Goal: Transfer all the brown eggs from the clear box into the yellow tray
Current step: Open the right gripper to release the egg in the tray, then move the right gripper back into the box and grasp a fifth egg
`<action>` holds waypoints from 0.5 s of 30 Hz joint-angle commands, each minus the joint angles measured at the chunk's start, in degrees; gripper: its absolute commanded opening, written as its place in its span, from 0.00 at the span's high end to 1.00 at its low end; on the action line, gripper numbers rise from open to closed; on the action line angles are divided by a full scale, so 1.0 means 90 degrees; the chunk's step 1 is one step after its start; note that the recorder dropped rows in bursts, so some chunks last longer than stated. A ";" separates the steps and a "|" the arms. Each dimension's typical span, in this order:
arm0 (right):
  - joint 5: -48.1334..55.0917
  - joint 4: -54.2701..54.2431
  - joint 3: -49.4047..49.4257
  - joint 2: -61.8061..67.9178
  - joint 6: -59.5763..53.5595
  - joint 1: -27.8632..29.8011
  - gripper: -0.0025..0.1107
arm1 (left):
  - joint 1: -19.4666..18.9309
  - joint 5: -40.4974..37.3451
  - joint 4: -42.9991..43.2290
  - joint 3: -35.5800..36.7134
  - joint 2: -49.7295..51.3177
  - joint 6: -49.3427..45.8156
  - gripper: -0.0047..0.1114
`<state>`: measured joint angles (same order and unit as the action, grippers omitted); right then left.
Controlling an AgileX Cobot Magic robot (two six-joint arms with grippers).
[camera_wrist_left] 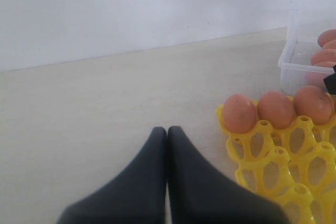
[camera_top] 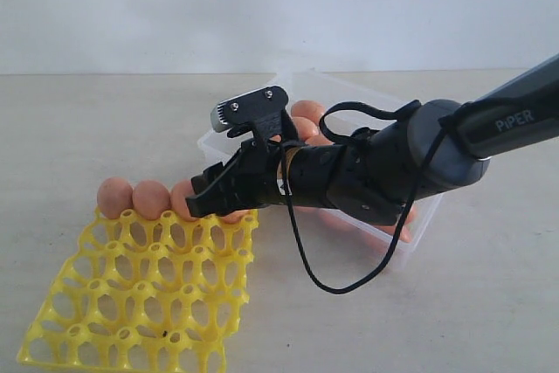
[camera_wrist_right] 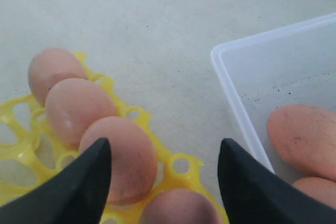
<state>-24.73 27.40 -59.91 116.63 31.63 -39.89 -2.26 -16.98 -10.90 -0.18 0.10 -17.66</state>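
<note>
2 grippers: right gripper (camera_wrist_right: 164, 145) spread wide, empty, over the yellow tray (camera_wrist_left: 239, 139); left gripper (camera_wrist_left: 167, 129) pressed together.

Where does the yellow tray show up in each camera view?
Exterior view: the yellow tray fills the lower left, beside the clear box.
Left wrist view: past the shut left hand, next to the box.
Right wrist view: under the open right hand, by the box corner.
Shared landmark: the brown eggs lining its box-side edge.

The eggs (camera_wrist_right: 123, 156) are pinkish-brown with faint specks, the tray (camera_wrist_left: 265, 125) bright yellow, the fingers (camera_wrist_right: 249, 184) black.
</note>
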 commanded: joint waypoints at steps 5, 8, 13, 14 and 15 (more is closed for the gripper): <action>0.0134 -0.0038 -0.0021 -0.0832 -0.0010 0.0053 0.58 | 0.0039 0.0052 0.0005 0.0020 -0.0011 -0.0029 1.00; 0.1147 -0.0019 -0.0021 -0.1930 -0.0030 0.0053 0.94 | 0.0039 0.0052 0.0005 0.0020 -0.0011 -0.0029 1.00; 0.6300 0.0371 -0.0021 -0.2945 -0.1859 0.0159 0.98 | 0.0039 0.0052 0.0005 0.0020 -0.0011 -0.0029 1.00; 0.6941 0.0341 -0.0021 -0.2945 -0.1688 0.0350 0.98 | 0.0039 0.0052 0.0005 0.0020 -0.0011 -0.0029 1.00; 0.7205 0.0229 -0.0034 -0.2945 -0.1626 0.0502 0.98 | 0.0039 0.0052 0.0005 0.0020 -0.0011 -0.0029 1.00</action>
<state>30.84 29.91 -60.19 90.71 17.15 -37.87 -2.26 -16.98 -10.90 -0.18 0.10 -17.66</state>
